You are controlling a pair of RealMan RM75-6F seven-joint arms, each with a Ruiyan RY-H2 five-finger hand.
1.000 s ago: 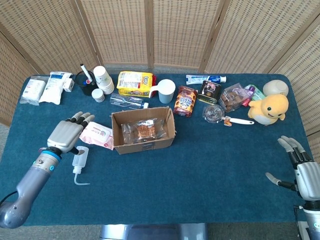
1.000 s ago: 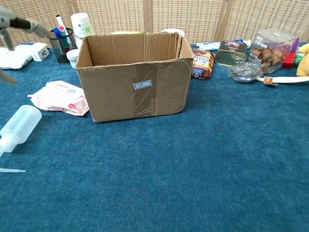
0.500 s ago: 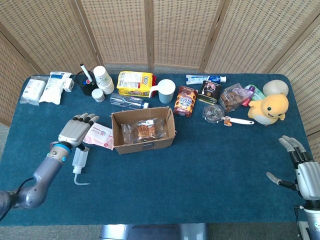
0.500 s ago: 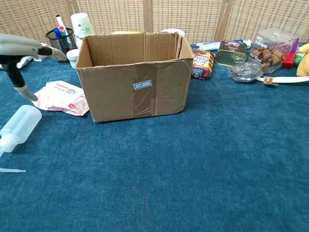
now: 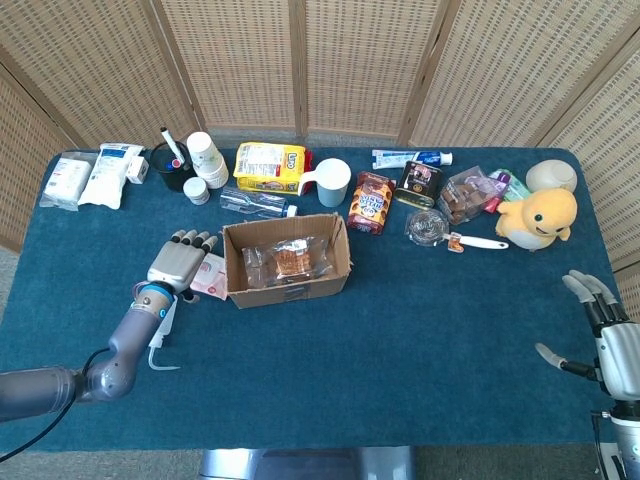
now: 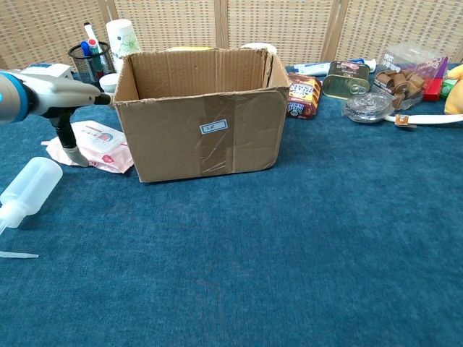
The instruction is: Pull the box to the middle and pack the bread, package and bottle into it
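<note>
The open cardboard box (image 5: 288, 288) (image 6: 206, 130) stands a little left of the table's middle, with the wrapped bread (image 5: 289, 260) lying inside. The pink package (image 5: 211, 277) (image 6: 99, 143) lies flat against the box's left side. My left hand (image 5: 179, 264) (image 6: 59, 96) hovers over it, fingers stretched flat toward the box, thumb pointing down at the package's edge. The clear squeeze bottle (image 5: 167, 311) (image 6: 27, 187) lies on its side beside my left forearm. My right hand (image 5: 603, 335) is open at the table's right edge, holding nothing.
Along the back stand a pen cup (image 5: 176, 168), paper cups (image 5: 205, 157), a yellow snack bag (image 5: 269, 166), a mug (image 5: 331, 181), tins (image 5: 417, 183) and a yellow plush duck (image 5: 541, 218). A strainer (image 6: 370, 107) lies right of the box.
My left hand has moved right, from beside the bottle to over the pink package, close to the box's left wall. The right hand, box and bottle have stayed put.
</note>
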